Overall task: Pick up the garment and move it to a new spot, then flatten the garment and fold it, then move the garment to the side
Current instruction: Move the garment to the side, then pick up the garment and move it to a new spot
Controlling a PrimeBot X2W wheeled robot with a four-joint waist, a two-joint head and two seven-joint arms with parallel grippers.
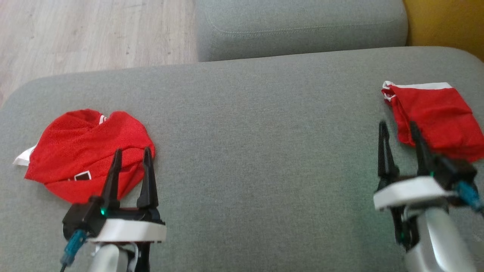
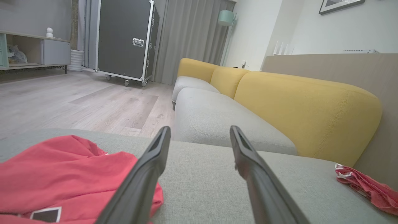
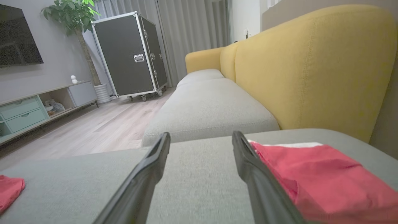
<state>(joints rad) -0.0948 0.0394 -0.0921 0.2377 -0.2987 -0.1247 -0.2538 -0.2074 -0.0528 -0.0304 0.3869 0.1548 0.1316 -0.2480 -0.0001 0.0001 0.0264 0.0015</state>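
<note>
A home living room is shown. In the right wrist view a sofa [image 3: 311, 62] with grey seats and yellow backrests is seen at the right, a television [image 3: 18, 37] at the upper left, and a potted plant [image 3: 74, 15] near it. Curtains [image 2: 189, 37] and a framed picture [image 2: 339, 4] are seen along the top of the left wrist view.

I can read no text, number or brand on any of my feeds. The nearest thing to a label is a small dark patch [image 1: 82, 175] with a white border on the crumpled red garment [image 1: 87, 147]. Its face shows me no letters in the head view or the left wrist view. The black case [image 2: 124, 37] carries a metal fitting [image 2: 138, 42], too small for me to make out any marking on it.
</note>
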